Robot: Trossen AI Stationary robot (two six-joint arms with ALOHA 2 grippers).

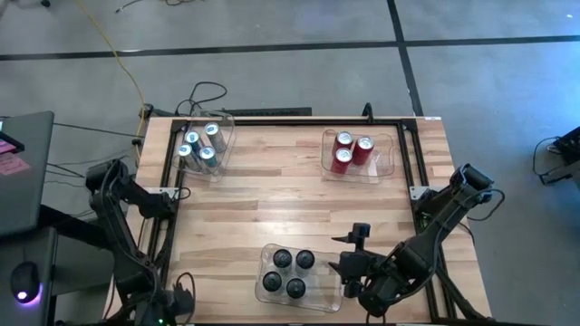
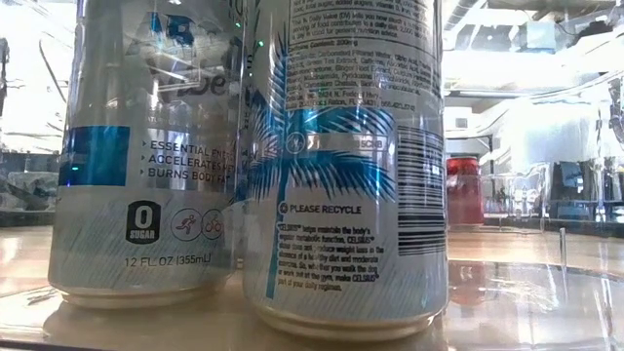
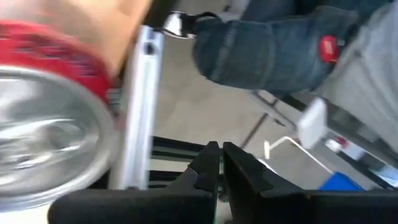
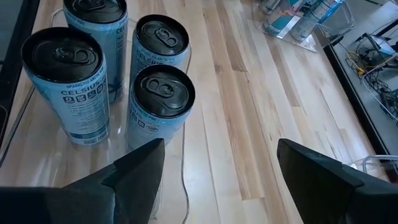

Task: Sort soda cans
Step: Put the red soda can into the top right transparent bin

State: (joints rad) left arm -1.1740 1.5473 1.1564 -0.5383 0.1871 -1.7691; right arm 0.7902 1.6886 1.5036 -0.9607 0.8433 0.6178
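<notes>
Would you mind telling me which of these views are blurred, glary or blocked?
Left wrist view: the red can is smeared by blur. Low view: two silver-blue cans fill the frame, and bright backlight washes out the room. High and right wrist views: sharp, with mild sheen on the table.

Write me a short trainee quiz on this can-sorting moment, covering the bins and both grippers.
1. How many red cans stand in the far-right bin in the high view?
2. True or false: the left gripper is gripping a can.
3. The open right gripper hovers beside which bin?
A. the one with silver-blue cans
B. the one with red cans
C. the one with black-topped cans

Key: 1. Three. 2. False: its fingers are shut together with nothing between them. 3. C.
</notes>
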